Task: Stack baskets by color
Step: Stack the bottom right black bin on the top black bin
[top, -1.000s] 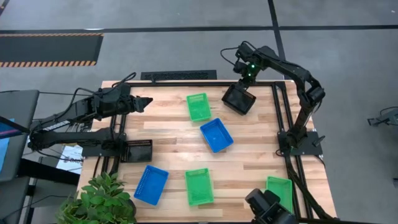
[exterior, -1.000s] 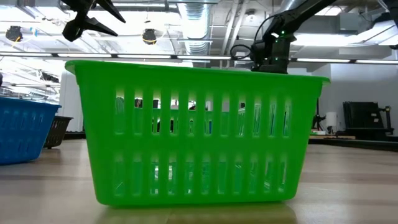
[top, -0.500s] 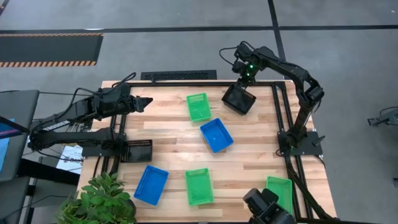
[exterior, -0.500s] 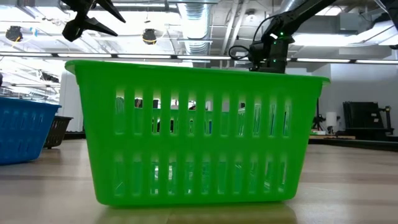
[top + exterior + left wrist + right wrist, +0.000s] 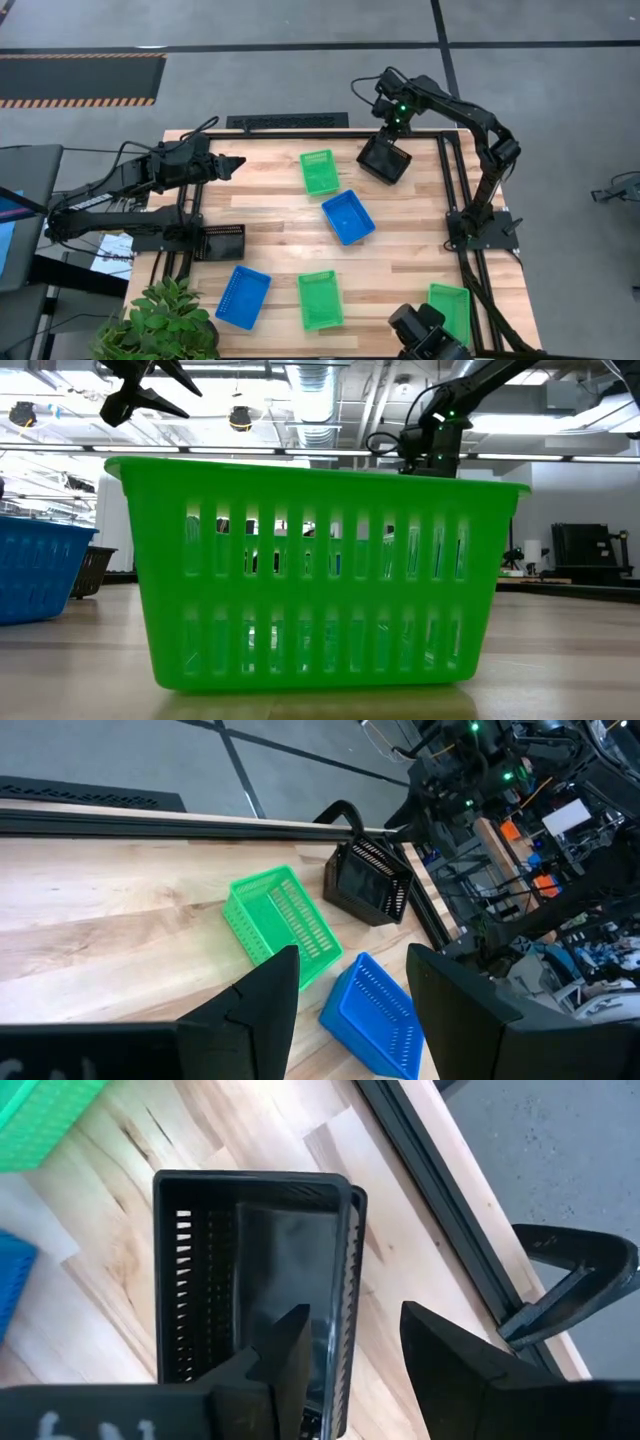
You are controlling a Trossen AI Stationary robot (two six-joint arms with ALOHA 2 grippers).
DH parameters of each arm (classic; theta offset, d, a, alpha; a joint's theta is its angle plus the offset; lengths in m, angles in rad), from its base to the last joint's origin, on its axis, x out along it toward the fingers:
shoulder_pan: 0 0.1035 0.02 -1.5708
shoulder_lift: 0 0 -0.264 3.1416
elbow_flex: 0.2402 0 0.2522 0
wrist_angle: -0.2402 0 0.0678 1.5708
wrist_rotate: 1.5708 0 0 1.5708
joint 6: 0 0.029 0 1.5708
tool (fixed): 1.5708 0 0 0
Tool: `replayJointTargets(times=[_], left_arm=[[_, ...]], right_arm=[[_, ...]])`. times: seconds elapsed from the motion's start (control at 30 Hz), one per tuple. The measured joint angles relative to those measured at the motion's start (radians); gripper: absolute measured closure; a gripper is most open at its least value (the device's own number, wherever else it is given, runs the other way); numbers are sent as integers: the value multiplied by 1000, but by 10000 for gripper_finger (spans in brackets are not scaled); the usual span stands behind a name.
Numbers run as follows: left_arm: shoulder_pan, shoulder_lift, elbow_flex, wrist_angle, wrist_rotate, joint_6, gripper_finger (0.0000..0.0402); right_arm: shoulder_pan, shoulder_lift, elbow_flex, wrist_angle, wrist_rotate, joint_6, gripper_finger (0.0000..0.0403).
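Note:
A black basket (image 5: pixel 383 159) rests on the table's far right part. My right gripper (image 5: pixel 355 1308) hangs over it, pointing down and open. One finger (image 5: pixel 290 1345) stands above the basket's inside and the other (image 5: pixel 440 1355) outside its long wall (image 5: pixel 348 1250), with a gap on both sides. My left gripper (image 5: pixel 234 163) stays open in the air over the far left. One green basket (image 5: pixel 319 171) and one blue basket (image 5: pixel 348 217) sit mid-table. Another blue basket (image 5: pixel 243 296) and two green baskets (image 5: pixel 320 299) (image 5: pixel 449 308) lie along the near edge. A second black basket (image 5: pixel 222 242) stands at the left.
A dark rail frame (image 5: pixel 446 175) runs along the table's right side beside the black basket. A clamp (image 5: pixel 570 1280) juts out past the far edge. A potted plant (image 5: pixel 165 320) fills the near left corner. Bare wood lies between the baskets at mid-left.

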Motion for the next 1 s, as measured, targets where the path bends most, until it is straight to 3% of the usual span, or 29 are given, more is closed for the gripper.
replayJointTargets(times=[1.0], left_arm=[[1, 0, 0, 0, -33, 26, 228]], right_arm=[[28, 14, -36, 4, 80, 7, 226]])
